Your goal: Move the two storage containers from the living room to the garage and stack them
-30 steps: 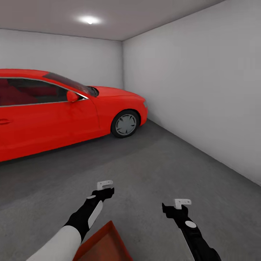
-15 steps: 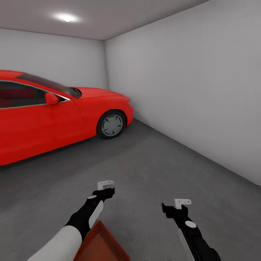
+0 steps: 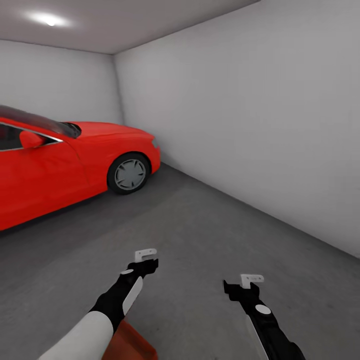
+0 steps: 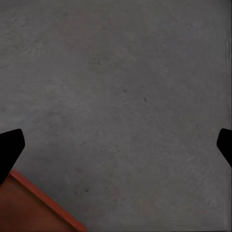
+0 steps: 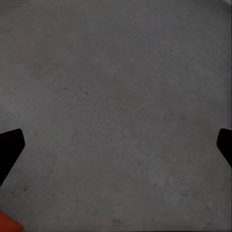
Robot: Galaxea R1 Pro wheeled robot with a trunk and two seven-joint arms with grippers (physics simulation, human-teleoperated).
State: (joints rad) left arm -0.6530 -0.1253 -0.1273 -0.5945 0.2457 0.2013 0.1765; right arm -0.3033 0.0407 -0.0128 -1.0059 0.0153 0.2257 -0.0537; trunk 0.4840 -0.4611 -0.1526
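Both my arms reach forward, low over the floor [image 3: 210, 235]; left gripper [image 4: 116, 145] and right gripper [image 5: 116, 145] spread wide, empty. One bin [image 3: 131, 345] corner, seemingly grounded, under my left forearm.

You see one red car [image 3: 65, 160], one orange bin [image 3: 131, 342], one ceiling light [image 3: 50, 20], and your two end effectors: left [image 3: 145, 257], right [image 3: 250, 280].

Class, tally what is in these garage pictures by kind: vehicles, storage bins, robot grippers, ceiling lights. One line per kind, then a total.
Red two-door car: 1
Orange-red plastic storage bin: 1
Grippers, left and right: 2
Ceiling spotlight: 1
Total: 5
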